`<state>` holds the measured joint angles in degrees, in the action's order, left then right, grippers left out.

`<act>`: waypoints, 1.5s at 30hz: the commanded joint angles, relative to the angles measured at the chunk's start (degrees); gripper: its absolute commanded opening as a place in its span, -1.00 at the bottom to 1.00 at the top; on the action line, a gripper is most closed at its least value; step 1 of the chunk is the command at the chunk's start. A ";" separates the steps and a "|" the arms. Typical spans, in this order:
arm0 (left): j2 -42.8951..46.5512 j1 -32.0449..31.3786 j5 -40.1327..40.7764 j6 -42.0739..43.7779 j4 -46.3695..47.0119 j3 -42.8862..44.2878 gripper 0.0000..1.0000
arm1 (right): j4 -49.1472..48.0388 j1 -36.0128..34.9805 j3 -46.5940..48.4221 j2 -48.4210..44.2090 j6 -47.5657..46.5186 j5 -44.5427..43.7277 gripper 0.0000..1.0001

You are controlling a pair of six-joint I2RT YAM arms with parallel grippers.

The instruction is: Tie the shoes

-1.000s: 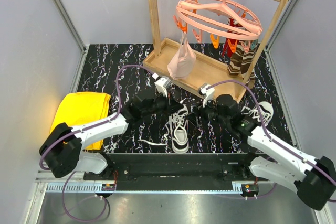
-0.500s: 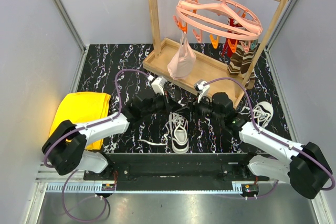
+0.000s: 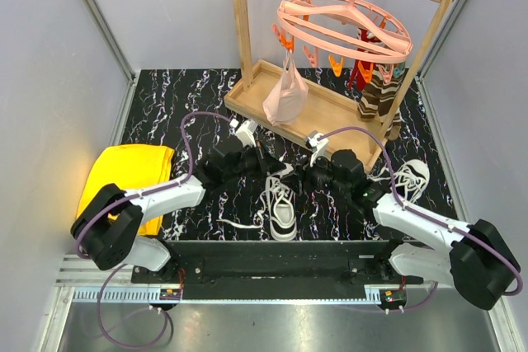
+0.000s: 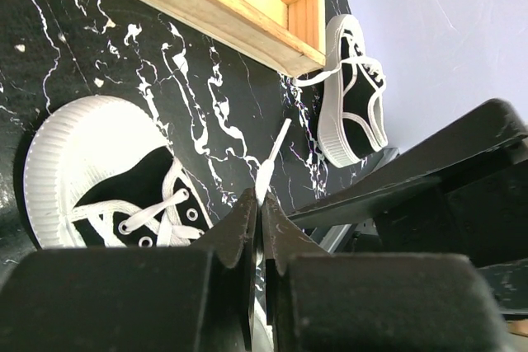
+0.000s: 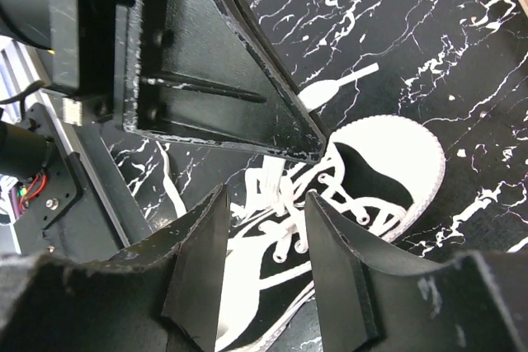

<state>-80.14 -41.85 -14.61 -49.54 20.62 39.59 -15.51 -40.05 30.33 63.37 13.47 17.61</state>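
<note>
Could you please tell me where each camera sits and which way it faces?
Top external: above and behind the bases, looking down on the table; left arm and right arm show whole.
Left wrist: on the left gripper, low, facing across the centre shoe toward the other shoe; its jaws, shut on a lace, show.
Right wrist: on the right gripper, looking down at the centre shoe; its open jaws show.
Shared: both wrist views show the centre shoe.

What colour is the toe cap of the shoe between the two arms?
White, with fine ribbing. The toe cap shows best in the left wrist view.
</note>
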 commanded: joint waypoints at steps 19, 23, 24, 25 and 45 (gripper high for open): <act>-1.07 0.80 -1.39 -3.02 3.29 1.19 -0.78 | -10.07 0.24 3.16 7.38 1.20 -0.21 -1.00; 0.24 2.03 -1.03 -1.97 2.50 0.57 -0.37 | -7.26 0.24 2.46 5.54 -0.99 1.29 -1.00; 0.59 2.73 -1.21 -1.10 2.06 0.66 -0.36 | -5.52 0.24 2.20 4.14 -1.86 1.73 -1.00; 1.38 3.26 -2.17 0.48 1.71 0.66 -0.37 | -4.80 0.33 1.50 3.43 -2.31 1.90 -1.00; 1.30 5.28 -13.86 0.40 3.99 0.40 0.35 | -1.10 0.24 -2.91 -2.47 -7.23 5.42 -1.00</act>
<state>-79.85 -37.19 -23.49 -49.01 20.86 39.59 -14.66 -40.05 26.76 60.36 7.51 23.16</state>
